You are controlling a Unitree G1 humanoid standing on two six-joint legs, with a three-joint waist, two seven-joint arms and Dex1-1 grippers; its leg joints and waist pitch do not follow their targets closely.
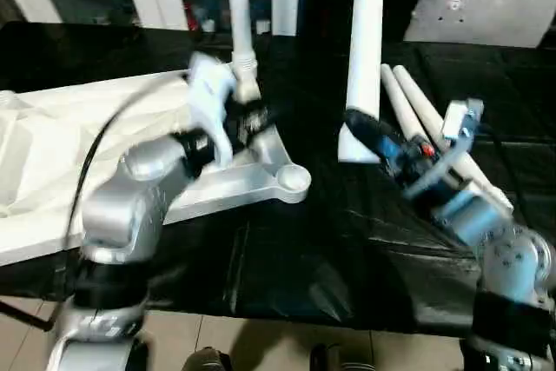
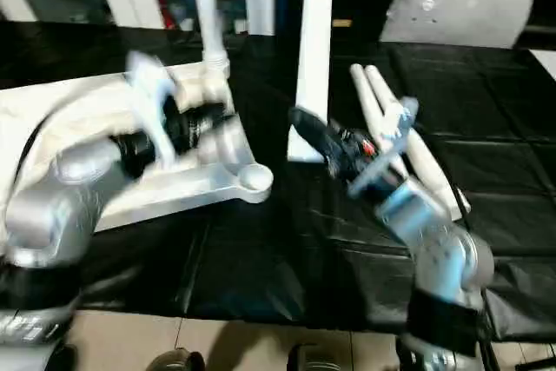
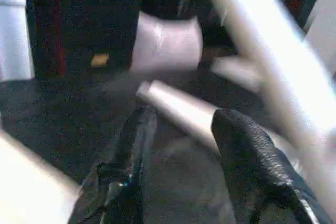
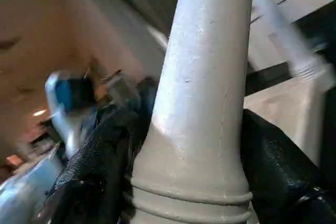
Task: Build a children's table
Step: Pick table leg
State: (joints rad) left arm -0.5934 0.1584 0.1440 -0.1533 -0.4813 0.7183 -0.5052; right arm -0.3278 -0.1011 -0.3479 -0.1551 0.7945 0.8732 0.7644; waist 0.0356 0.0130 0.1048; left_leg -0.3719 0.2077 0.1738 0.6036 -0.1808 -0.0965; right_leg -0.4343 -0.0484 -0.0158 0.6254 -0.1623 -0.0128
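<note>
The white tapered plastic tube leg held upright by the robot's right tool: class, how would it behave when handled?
The white tapered plastic tube leg looks stiff: it stands straight though held only near its flared end. It is probably hollow and light. Its smooth taper could slip through the right tool, and being round, it would likely roll like the two loose legs lying on the black padded surface.

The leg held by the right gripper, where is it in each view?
Left eye: held leg upright, right of centre.
Right eye: upright at centre.
Left wrist: cannot tell which blurred tube it is.
Right wrist: between the black fingers, rising to the top.
Shared landmark: the leg standing in the tabletop's socket.
</note>
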